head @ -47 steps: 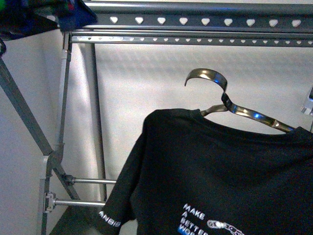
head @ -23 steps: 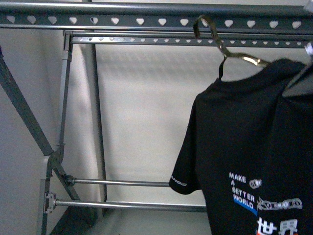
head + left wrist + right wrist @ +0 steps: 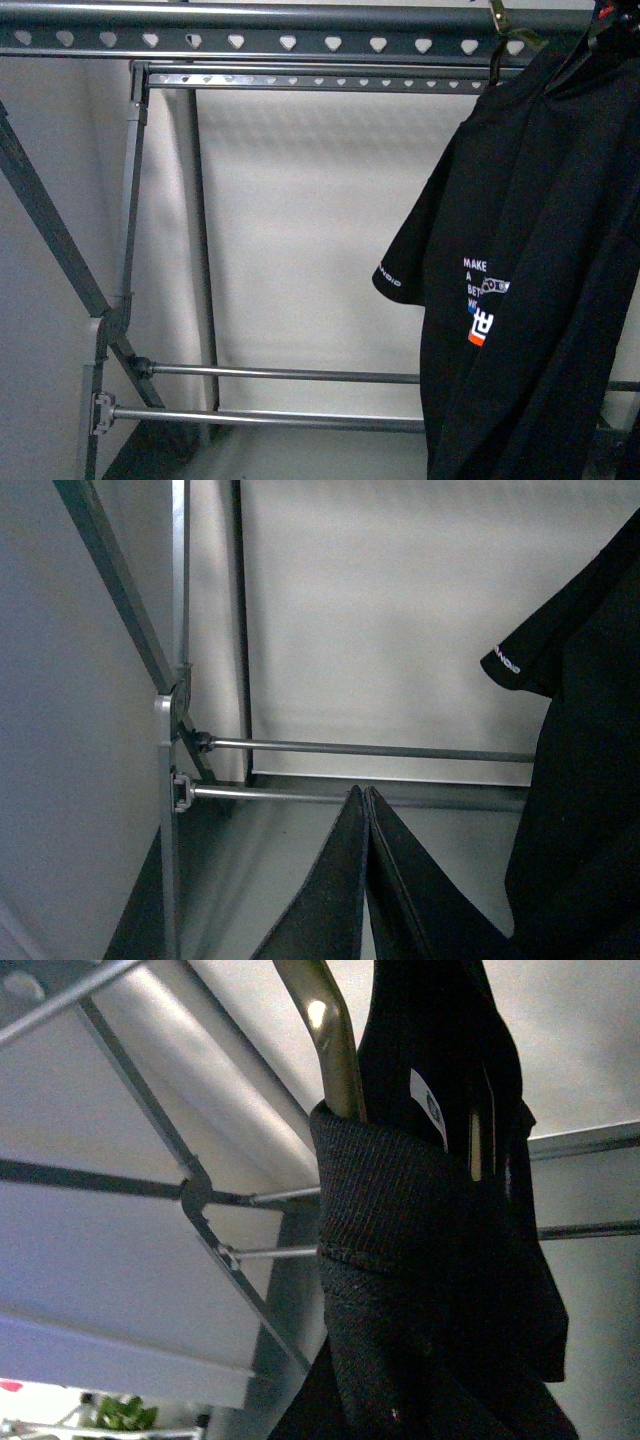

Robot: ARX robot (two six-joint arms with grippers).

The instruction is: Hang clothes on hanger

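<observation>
Left tool (image 3: 366,795): closed fully, nothing between its two parts, low in front of the lower bars (image 3: 370,747) of the grey rack (image 3: 165,720). Right tool: not shown clearly in any view, so cannot tell how far open or what is held. In its wrist view only the ribbed collar (image 3: 400,1220) of the black T-shirt and the small brass hook (image 3: 328,1040) rising out of it.

Further out, in the front view: T-shirt (image 3: 540,260) hanging at the right, hook (image 3: 497,18) up at the top rail (image 3: 250,42) with heart holes. Over the rail or only beside it, cannot tell.

Probably light, soft and limp, and likely to slide on smooth metal. Better to take hold at the stiff hook just above the collar, not at the cloth.
</observation>
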